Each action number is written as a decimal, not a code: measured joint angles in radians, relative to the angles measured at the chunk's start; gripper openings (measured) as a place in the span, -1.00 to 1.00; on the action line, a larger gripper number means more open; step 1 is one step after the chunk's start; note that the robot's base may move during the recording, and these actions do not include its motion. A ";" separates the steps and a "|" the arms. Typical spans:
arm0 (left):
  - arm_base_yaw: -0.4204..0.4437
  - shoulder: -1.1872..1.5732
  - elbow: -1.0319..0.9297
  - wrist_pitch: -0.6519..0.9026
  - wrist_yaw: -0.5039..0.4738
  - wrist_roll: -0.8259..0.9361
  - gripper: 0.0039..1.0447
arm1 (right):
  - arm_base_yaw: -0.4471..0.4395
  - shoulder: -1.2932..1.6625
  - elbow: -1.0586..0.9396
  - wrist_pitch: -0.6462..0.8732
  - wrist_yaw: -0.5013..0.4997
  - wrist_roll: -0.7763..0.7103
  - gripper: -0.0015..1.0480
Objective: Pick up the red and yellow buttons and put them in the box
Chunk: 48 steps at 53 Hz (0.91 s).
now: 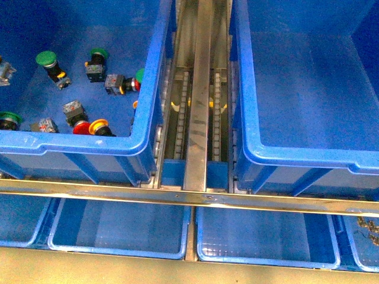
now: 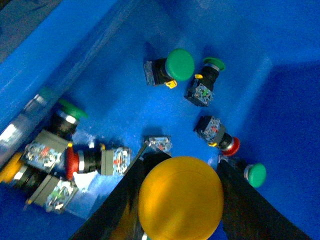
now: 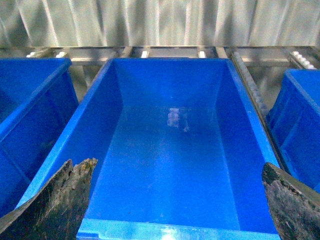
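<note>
A big yellow button point(image 2: 180, 200) fills the space between the dark fingers of my left gripper point(image 2: 182, 159), which is shut on its cap, above the floor of the left bin point(image 1: 89, 144). Below it lie red buttons point(image 2: 73, 162) point(image 2: 231, 146). The front view shows a red button point(image 1: 82, 127) beside another yellow button point(image 1: 99, 125) near the bin's front wall. Neither arm shows in that view. The box point(image 1: 249, 136) on the right has nothing in it. My right gripper point(image 3: 175, 200) hangs open over the box point(image 3: 150, 231), nothing between its fingers point(image 3: 55, 200).
Green buttons point(image 1: 46, 58) point(image 1: 99, 54) point(image 2: 180, 64) lie among the others in the left bin. A metal roller track point(image 1: 201, 89) runs between the two bins. A steel rail point(image 1: 189, 198) crosses in front, with shallow blue trays point(image 1: 118, 228) below it.
</note>
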 joint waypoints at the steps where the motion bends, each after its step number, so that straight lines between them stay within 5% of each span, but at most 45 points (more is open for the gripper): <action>1: 0.001 -0.011 -0.007 -0.005 0.008 -0.002 -0.35 | 0.000 0.000 0.000 0.000 0.000 0.000 0.88; 11: -0.037 -0.211 -0.113 -0.072 0.117 -0.057 -0.35 | 0.000 0.000 0.000 0.000 0.000 0.000 0.88; 22: -0.234 -0.348 -0.201 -0.069 0.142 -0.175 -0.35 | 0.000 0.000 0.000 0.000 0.000 0.000 0.88; 37: -0.552 -0.311 -0.212 0.061 0.084 -0.395 -0.35 | 0.000 0.000 0.000 0.000 0.000 0.000 0.88; 48: -0.658 -0.218 -0.146 0.105 0.028 -0.488 -0.35 | 0.000 0.000 0.000 0.000 0.000 0.000 0.88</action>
